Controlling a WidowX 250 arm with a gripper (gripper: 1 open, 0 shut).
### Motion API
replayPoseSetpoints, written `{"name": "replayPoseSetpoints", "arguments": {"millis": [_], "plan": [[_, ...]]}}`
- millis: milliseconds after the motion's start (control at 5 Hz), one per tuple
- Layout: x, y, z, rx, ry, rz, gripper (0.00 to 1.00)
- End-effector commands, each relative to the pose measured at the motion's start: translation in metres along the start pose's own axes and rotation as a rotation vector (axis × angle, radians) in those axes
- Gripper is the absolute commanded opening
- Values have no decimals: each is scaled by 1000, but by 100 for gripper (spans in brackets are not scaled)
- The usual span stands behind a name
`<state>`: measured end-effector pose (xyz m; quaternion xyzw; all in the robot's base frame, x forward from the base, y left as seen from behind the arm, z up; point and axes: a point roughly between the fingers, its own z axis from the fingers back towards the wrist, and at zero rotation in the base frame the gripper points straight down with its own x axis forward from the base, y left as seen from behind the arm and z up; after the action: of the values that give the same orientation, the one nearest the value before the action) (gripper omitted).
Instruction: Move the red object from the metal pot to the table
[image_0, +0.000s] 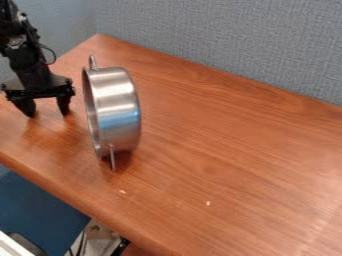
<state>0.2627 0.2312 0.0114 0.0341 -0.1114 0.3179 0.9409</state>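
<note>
The metal pot (112, 112) lies on its side on the table (234, 140), its mouth turned to the left and one small handle touching the wood below it. My gripper (47, 106) stands just left of the pot's mouth, pointing down, low over the table. It is open, with nothing between its black fingers (30, 104). The red object does not show; the pot's inside is turned away from the camera.
The table's front edge runs diagonally close below the gripper and the pot. A grey-blue wall stands behind the table. The arm's dark links rise at the far left edge of the view.
</note>
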Motion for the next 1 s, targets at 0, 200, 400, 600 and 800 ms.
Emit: {"name": "replayPoseSetpoints", "arguments": {"millis": [0, 200, 400, 600, 800], "plan": [[9, 10, 26, 30, -50, 25, 100], [10, 14, 35, 46, -44, 46, 100], [-1, 9, 36, 12, -92, 75, 100], [-12, 2, 38, -20, -140, 100, 100], [-8, -6, 21, -51, -165, 1, 100]]}}
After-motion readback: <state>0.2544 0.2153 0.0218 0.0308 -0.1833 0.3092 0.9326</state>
